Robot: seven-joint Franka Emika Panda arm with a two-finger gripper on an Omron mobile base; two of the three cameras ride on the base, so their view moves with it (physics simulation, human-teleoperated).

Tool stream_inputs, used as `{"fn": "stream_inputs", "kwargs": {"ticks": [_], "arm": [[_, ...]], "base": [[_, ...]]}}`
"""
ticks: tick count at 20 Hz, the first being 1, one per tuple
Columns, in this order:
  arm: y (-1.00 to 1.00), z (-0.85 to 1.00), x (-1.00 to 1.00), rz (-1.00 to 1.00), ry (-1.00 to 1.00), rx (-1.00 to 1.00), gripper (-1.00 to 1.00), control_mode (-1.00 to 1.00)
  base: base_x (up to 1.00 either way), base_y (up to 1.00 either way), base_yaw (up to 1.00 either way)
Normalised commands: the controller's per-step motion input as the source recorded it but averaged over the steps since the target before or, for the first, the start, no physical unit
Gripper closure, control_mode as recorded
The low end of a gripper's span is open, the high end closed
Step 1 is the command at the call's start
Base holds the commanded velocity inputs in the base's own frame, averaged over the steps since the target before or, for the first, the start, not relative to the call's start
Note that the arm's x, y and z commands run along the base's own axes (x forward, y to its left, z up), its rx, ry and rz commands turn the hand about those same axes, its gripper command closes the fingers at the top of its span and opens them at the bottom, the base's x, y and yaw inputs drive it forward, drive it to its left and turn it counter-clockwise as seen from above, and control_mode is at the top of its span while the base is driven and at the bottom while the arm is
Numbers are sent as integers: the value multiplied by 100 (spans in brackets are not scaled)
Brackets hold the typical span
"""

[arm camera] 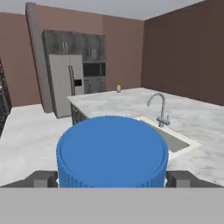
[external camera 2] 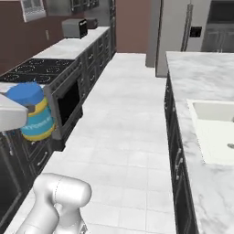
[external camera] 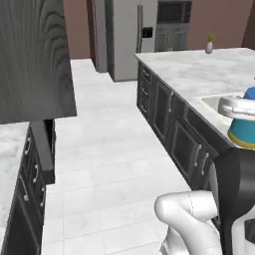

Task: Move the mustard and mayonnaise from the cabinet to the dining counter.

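Blue-lidded squat mayonnaise jar (arm camera: 112,151) clamped in wide-spread pincer (arm camera: 112,178); carrying step; next, lower onto marble table (arm camera: 205,127) at 2 o'clock.

**Colours on my screens**

I see the mayonnaise (external camera 2: 34,112) with a ribbed blue lid, a teal-blue label band and pale yellow edges. The dining counter (external camera: 199,74) is white marble with grey veins over dark cupboards (external camera: 172,124). The cabinet (external camera: 32,55) is dark grey wood-grain. The floor (external camera 2: 128,119) is pale grey tile, the walls (arm camera: 183,48) reddish brown, the fridge (arm camera: 65,83) steel grey.
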Motion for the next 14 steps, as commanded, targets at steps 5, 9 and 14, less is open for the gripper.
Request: {"fn": "stream_inputs", "kwargs": {"ticks": [5,9,14], "arm": [[0,0,0,0,0,0,100,100],[0,0,0,0,0,0,100,100],[0,0,0,0,0,0,100,100]], "base": [[-3,-21,-78],[-2,-18,-75],[-3,-19,-71]]}}
